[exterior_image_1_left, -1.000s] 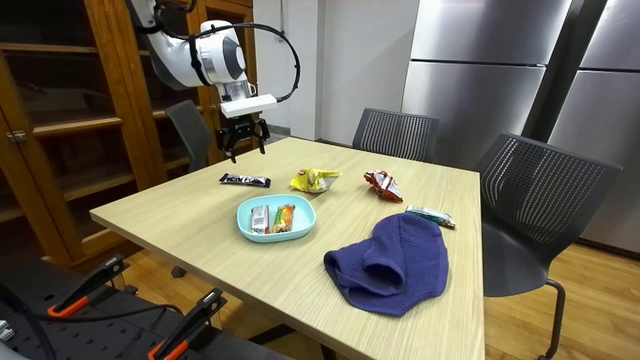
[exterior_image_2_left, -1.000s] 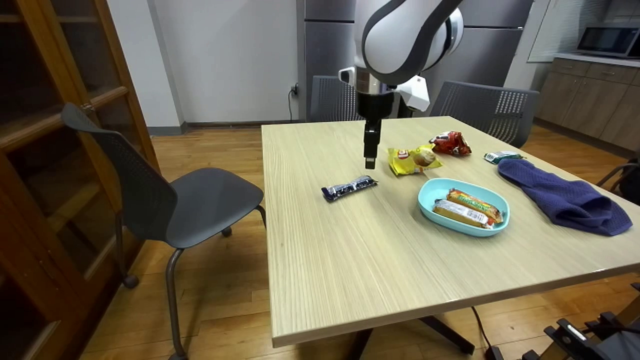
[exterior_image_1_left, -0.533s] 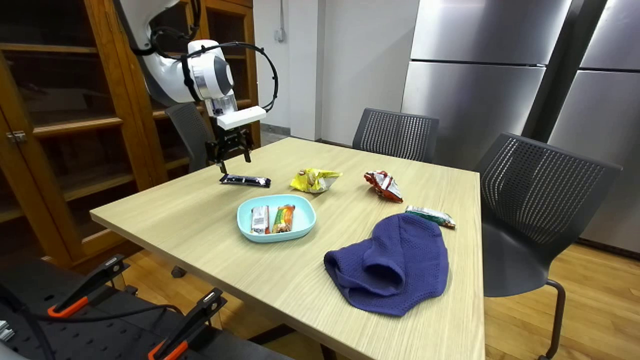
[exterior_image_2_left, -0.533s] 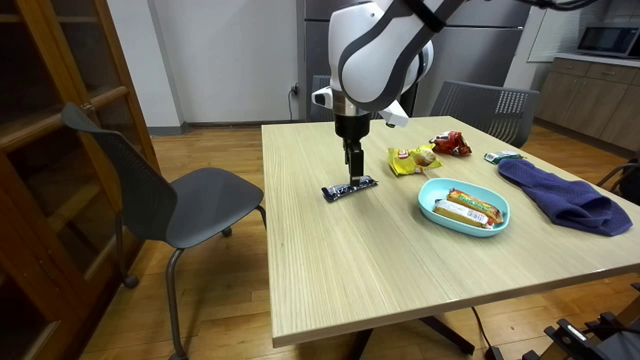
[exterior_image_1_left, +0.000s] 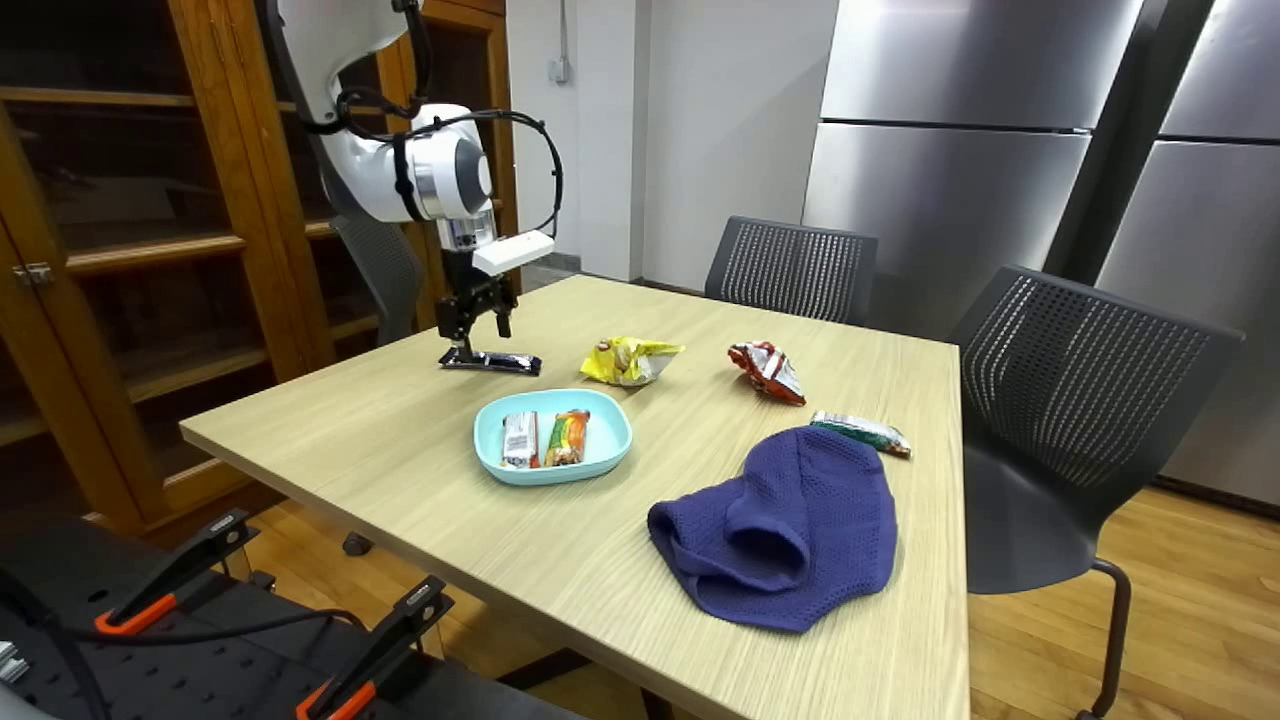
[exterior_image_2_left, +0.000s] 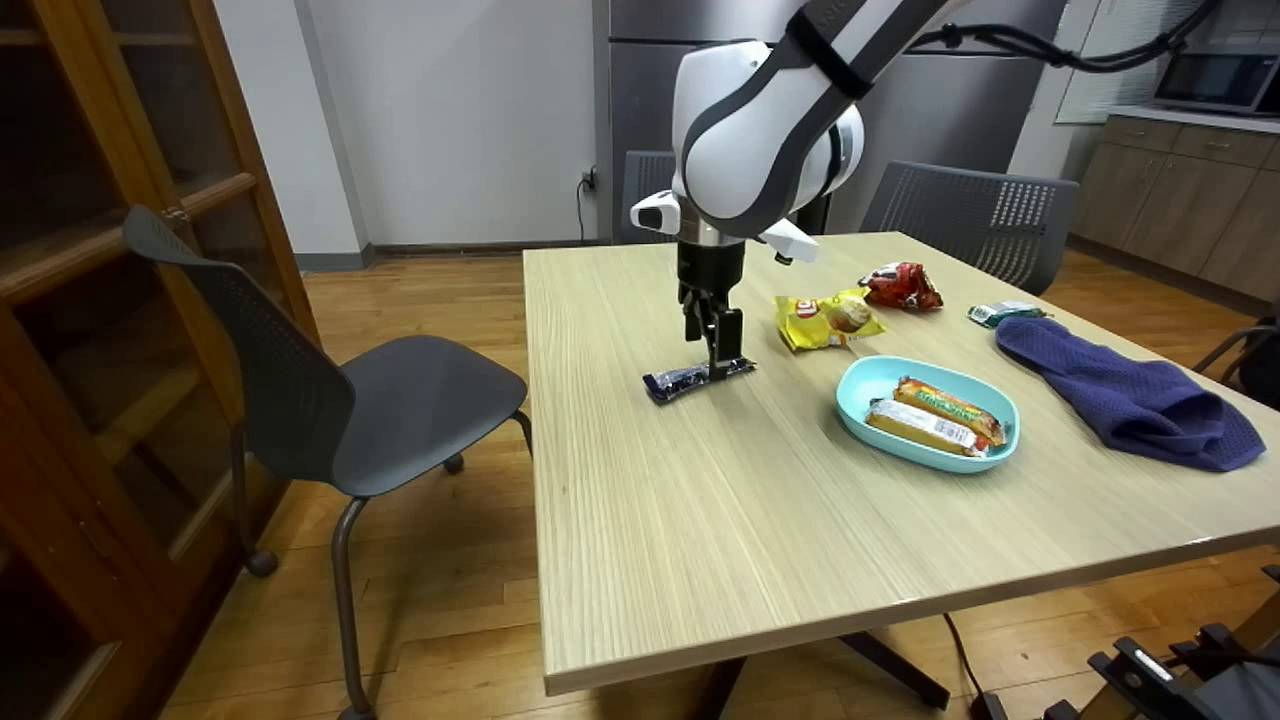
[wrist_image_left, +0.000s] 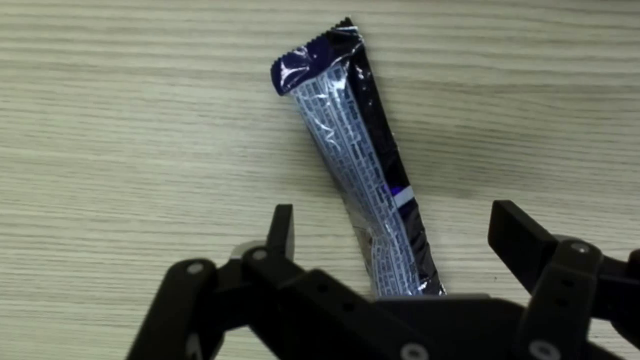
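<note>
only in the wrist view are gaps clearly shown, lower centre, between the wrapped bar (wrist_image_left: 360, 155) and the hand (wrist_image_left: 393, 220), whose fingers (wrist_image_left: 520, 240) are spread.

Six packets (exterior_image_1_left: 507, 363), one tray (exterior_image_1_left: 606, 437); cloth (exterior_image_1_left: 832, 535) — one

arm (exterior_image_2_left: 737, 165): bent | tool (wrist_image_left: 392, 220): pointing down | fingers (wrist_image_left: 520, 242): spread well apart

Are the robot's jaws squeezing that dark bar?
No: the wrist view shows the jaws open, with table visible on both sides of the dark bar.
</note>
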